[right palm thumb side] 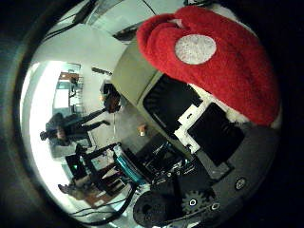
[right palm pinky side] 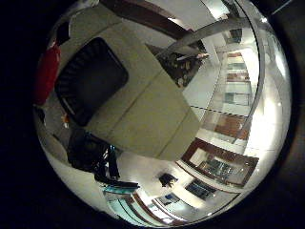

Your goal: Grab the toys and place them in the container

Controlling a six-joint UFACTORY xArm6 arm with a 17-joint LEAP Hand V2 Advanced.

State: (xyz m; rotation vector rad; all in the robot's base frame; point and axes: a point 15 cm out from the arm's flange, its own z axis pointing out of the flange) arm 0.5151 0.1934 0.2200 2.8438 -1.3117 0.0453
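A red plush toy (right palm thumb side: 223, 71) with a white round spot fills much of the thumb side view, close against my palm. My right hand (right palm thumb side: 209, 128) has its white and black fingers curled against the toy's underside, holding it in the air. Below it, a black ribbed container (right palm pinky side: 90, 81) sits on a beige table (right palm pinky side: 157, 114). The toy's red edge (right palm pinky side: 46, 71) also shows beside the container in the little finger side view. The inside of the container looks dark, and I cannot make out its contents.
The table's far edge drops off to a pale floor (right palm pinky side: 143, 167). Dark equipment and a teal frame (right palm thumb side: 126, 168) stand on the floor beside the table. Chairs and desks (right palm thumb side: 95, 175) stand further out in the room.
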